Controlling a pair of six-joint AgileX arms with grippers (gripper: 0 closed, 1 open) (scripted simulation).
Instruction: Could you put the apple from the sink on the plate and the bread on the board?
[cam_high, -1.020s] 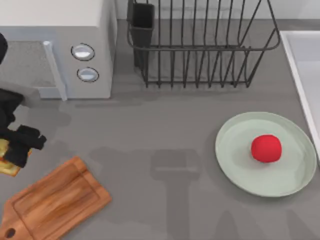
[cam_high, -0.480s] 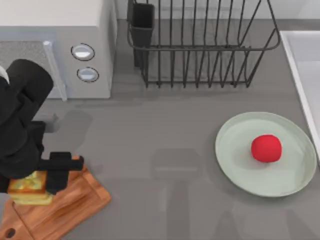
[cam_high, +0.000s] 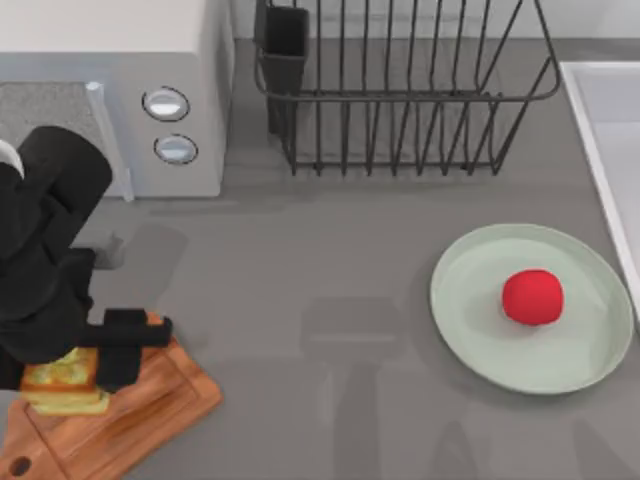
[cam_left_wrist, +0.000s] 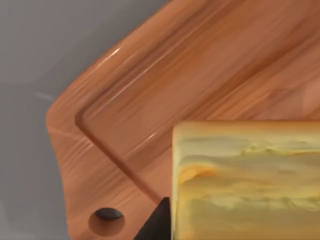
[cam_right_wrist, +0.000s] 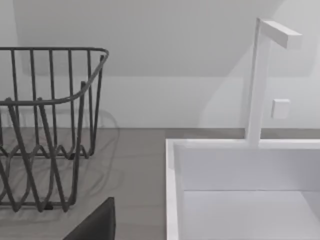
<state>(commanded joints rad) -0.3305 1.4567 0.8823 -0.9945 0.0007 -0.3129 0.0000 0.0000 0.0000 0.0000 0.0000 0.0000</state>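
- The left gripper (cam_high: 88, 368) hangs over the near-left corner of the surface, its jaws clamped on the bread (cam_high: 65, 380). The slice sits just above the board (cam_high: 150, 400), over the handle end.
- The apple (cam_high: 532, 297) already rests on the plate (cam_high: 470, 330), far off from the jaws on the right side. The sink (cam_high: 600, 130) lies beyond the plate.
- Risk, as a judgement: the bread hangs near the board's left edge, so an early release could leave it overhanging the border or tip it onto the surface.
- In the left wrist view, the bread (cam_left_wrist: 245, 180) is close to the board's (cam_left_wrist: 165, 85) grooved border and handle hole (cam_left_wrist: 107, 215).
- Open board lies to the right of the jaws, with bare surface beyond. A microwave (cam_high: 110, 90) stands behind them, limiting room there.
- The right arm is parked, its wrist camera facing a dish rack (cam_right_wrist: 45, 125).
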